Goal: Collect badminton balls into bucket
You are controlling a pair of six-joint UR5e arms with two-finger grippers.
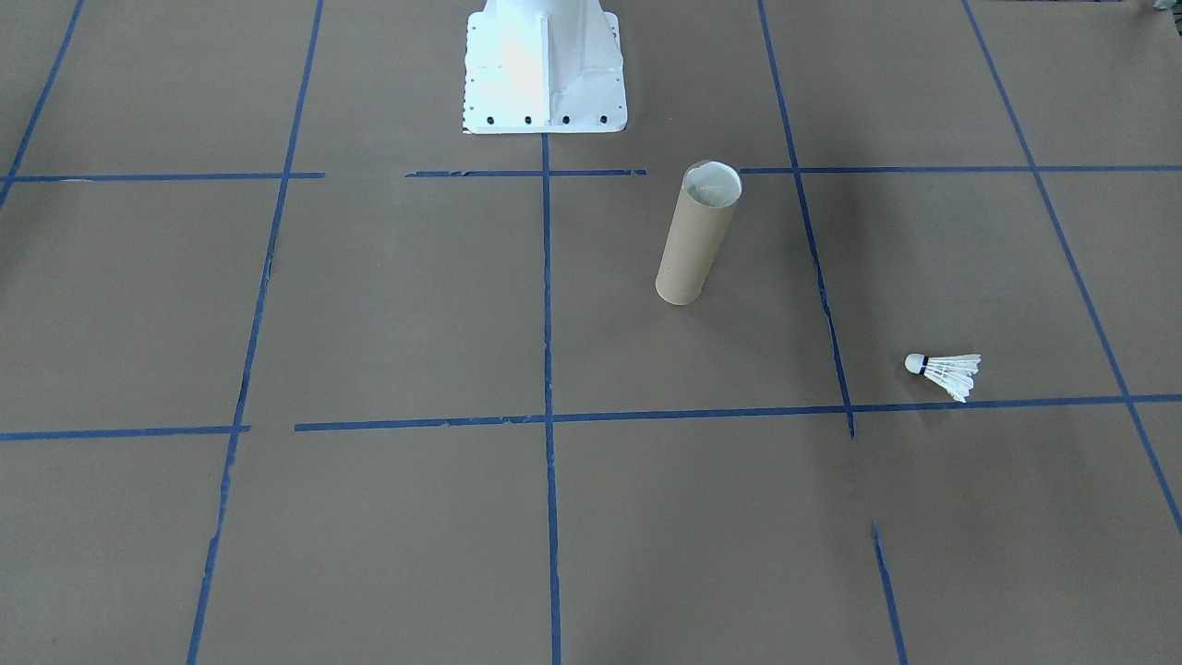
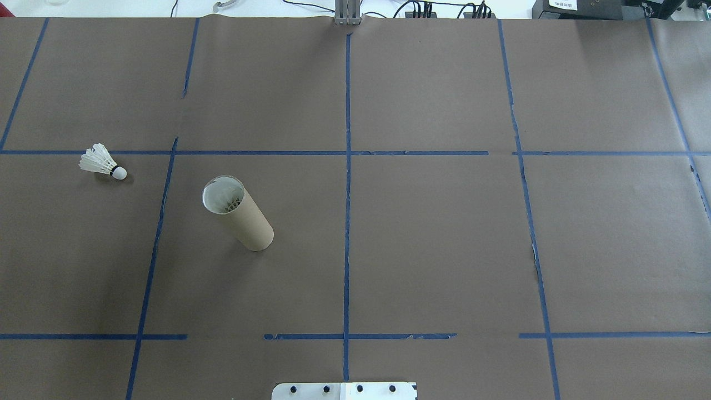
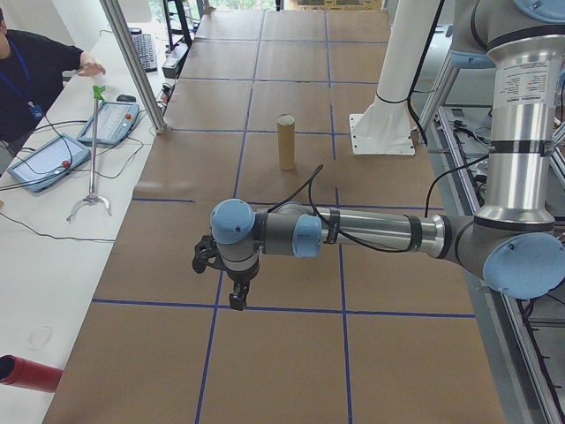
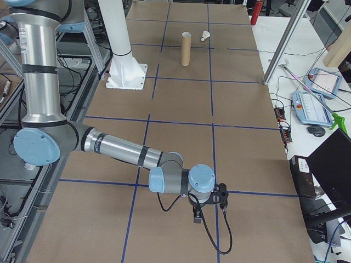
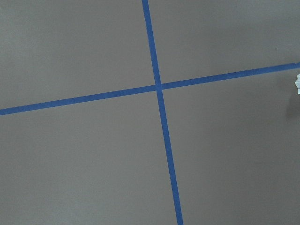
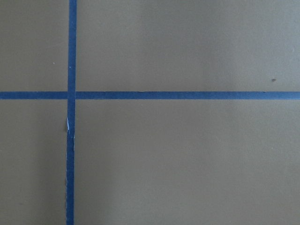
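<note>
The tall brown cardboard tube (image 2: pixel 238 212) stands upright on the brown paper-covered table (image 2: pixel 444 250), white feathers showing inside its mouth. A small white feather shuttlecock (image 2: pixel 103 163) lies on its side well apart from the tube, toward the robot's left. The left gripper (image 3: pixel 231 281) and right gripper (image 4: pixel 211 205) show only in side views, so I cannot tell how their jaws stand.

No readable text, brand, number or sign anywhere. Small print on a pale label around the near arm (image 3: pixel 519 88) in the left side view, too blurred to make out.
</note>
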